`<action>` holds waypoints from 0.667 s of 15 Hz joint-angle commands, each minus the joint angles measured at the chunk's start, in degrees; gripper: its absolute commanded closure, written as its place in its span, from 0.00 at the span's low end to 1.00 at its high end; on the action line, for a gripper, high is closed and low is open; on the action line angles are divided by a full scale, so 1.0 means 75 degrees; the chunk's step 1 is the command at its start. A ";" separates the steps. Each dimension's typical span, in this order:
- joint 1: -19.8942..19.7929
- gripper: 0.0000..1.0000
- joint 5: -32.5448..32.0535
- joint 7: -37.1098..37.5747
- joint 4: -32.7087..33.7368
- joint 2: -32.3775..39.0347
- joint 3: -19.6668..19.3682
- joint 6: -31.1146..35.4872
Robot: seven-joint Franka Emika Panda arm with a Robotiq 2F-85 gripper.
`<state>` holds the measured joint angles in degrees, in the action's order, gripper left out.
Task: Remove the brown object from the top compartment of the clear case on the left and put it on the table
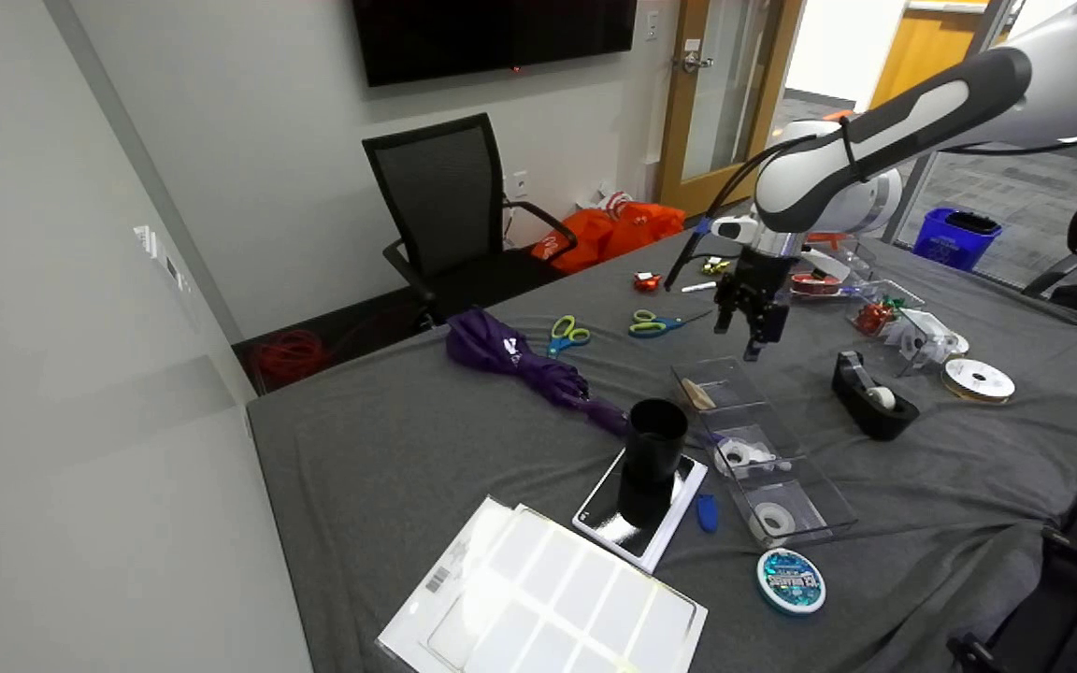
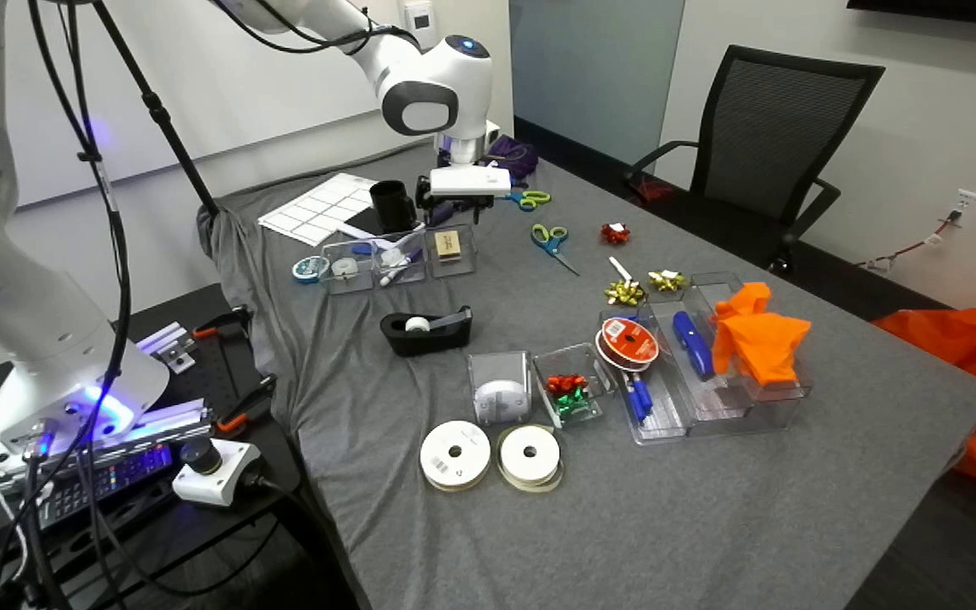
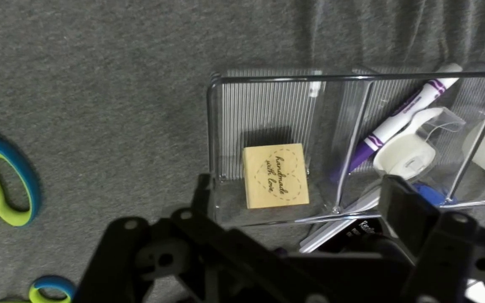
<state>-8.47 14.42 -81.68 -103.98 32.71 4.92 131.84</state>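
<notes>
Tan "handmade with love" block (image 3: 276, 176) — in the end compartment (image 3: 267, 107) of the clear case (image 3: 364, 77).
A marker (image 3: 398, 118) and tape dispenser (image 3: 406, 158) share the next compartment (image 3: 387, 92) — the gripper (image 1: 739, 338) hangs above the table (image 1: 389, 449), fingers well apart.

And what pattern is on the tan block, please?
The block bears dark lettering inside a dashed heart outline, clearest in the wrist view.
</notes>
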 commanded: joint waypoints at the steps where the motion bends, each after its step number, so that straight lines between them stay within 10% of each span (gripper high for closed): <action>1: -0.0061 0.00 -0.0086 0.0088 -0.0004 0.0009 0.0138 -0.0022; 10: 0.0254 0.00 -0.0347 0.0278 0.0120 0.0606 0.0235 0.0688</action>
<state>-7.06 13.90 -81.27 -103.94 34.99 6.58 134.24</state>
